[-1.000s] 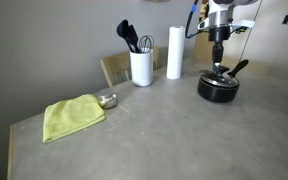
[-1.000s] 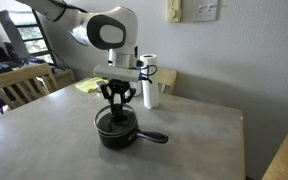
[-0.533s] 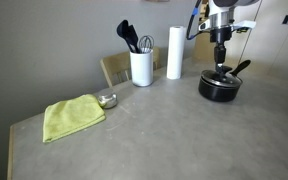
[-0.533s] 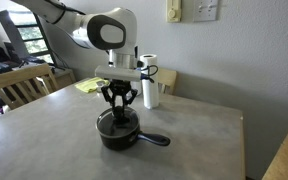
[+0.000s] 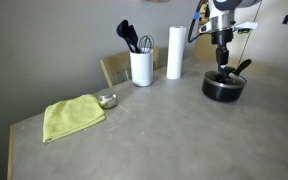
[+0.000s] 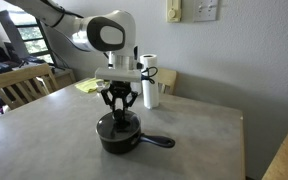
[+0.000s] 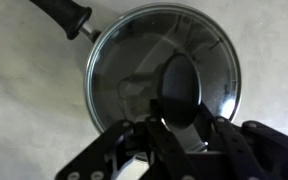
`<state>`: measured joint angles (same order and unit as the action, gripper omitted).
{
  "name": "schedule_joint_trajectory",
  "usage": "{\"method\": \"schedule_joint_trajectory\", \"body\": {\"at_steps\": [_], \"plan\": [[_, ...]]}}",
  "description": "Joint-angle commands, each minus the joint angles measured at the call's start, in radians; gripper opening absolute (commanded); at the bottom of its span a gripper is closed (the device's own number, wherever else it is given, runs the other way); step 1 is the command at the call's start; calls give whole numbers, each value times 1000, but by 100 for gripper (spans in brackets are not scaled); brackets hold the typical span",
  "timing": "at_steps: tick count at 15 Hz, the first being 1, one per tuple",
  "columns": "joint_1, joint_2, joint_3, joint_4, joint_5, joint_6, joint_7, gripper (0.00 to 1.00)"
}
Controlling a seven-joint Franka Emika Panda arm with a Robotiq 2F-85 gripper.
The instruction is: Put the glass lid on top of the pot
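Glass lid [image 7: 124, 70] sits on pot [image 6: 117, 138]; pot on grey table [image 6: 44, 140], long handle [image 6: 157, 141] sticking sideways. Gripper [image 6: 119, 113] directly above, fingers pinched onto lid's dark knob [image 7: 179, 85]. White utensil holder [image 5: 141, 68] well apart.

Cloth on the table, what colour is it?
The cloth is yellow-green, best seen in an exterior view.
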<state>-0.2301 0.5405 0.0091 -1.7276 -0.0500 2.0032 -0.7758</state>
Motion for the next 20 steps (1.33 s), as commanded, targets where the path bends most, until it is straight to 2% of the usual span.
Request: {"method": "schedule_joint_trajectory", "body": {"at_steps": [1,2,3,5,8,14,17,18,20], "plan": [[14,-6,-9,-17,-20,1,-10,14],[16,-6,-9,-17,-22,2,-8,60],[18,-7,-10,-18,-23,4,-5,62],[22,-9,-10,-18,-25,7,-4,75],[24,-16,-13,-15,-27,9,5,97],[19,-77,-11,-4,-11,-58,4,100],[15,-87,-8,27,11,-139,-4,100],[22,-72,-11,15,-2,-84,2,100],[23,-81,-11,26,2,-118,1,100]]}}
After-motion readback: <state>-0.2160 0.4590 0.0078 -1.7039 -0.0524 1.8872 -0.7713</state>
